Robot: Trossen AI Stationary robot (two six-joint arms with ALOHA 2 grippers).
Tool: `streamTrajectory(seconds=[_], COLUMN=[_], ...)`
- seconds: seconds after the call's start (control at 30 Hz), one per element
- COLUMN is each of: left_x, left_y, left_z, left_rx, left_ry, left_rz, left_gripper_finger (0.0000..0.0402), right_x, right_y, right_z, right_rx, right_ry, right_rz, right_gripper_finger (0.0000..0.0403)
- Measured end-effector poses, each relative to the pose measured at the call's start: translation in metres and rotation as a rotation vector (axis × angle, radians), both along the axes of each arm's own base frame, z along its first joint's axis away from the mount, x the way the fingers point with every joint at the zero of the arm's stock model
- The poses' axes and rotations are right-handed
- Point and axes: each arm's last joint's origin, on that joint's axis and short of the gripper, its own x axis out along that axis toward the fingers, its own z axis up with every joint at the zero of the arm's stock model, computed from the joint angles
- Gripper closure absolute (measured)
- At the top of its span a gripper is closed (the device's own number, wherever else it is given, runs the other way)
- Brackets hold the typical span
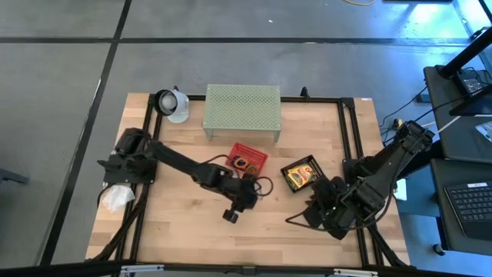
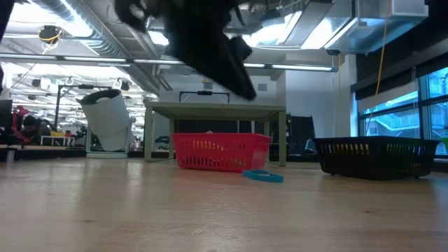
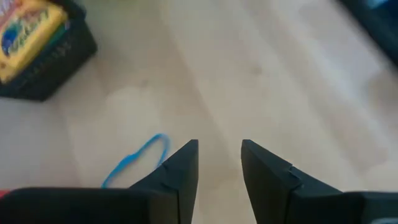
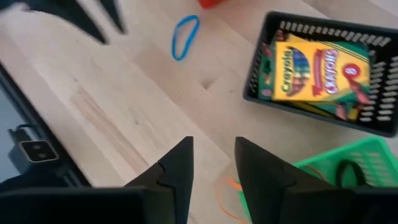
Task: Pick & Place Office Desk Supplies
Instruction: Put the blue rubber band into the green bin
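Yellow-and-green crayon boxes lie flat inside a small black mesh basket (image 4: 380, 121) on the right half of the pale wooden table (image 1: 184, 231); in the high view the same basket sits just right of a red mesh basket (image 1: 247, 158) that holds dark loops; a blue rubber loop (image 4: 185, 37) lies flat on the bare wood between the two baskets, apart from both; a green mesh basket (image 4: 367, 165) with a dark loop in it shows near the right gripper (image 4: 212, 168), and a thin orange loop (image 4: 225, 198) lies beside it; the right gripper hovers over the table's right front, jaws parted and holding nothing; the left gripper (image 3: 219, 163) hangs above the wood near the blue loop, jaws likewise apart and empty; a pale green perforated metal shelf (image 1: 241, 108) stands at the back edge.
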Motion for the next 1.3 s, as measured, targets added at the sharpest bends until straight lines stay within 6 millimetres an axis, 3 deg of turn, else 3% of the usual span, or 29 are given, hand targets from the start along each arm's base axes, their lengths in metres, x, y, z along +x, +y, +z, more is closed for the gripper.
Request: streamTrajectory(seconds=[0.23, 0.6, 0.97, 1.3], left_x=[0.018, 0.025, 0.027, 0.034], left_y=[0.017, 0.04, 0.041, 0.036], left_z=[-0.016, -0.043, -0.044, -0.067], left_rx=[0.121, 0.233, 0.219, 0.272], left_ry=[0.05, 0.131, 0.121, 0.123], left_rz=[-0.015, -0.017, -0.057, -0.06], left_gripper_finger=[0.0267, 0.0249, 0.0252, 0.0258], right_x=[0.005, 0.007, 0.008, 0.013], right_y=[0.004, 0.005, 0.006, 0.01], right_z=[0.002, 0.003, 0.004, 0.006], right_rx=[-0.01, -0.044, -0.046, -0.016], right_ry=[-0.061, -0.101, -0.115, -0.161], right_rz=[0.045, 0.076, 0.084, 0.114], right_gripper_finger=[0.0296, 0.03, 0.03, 0.03])
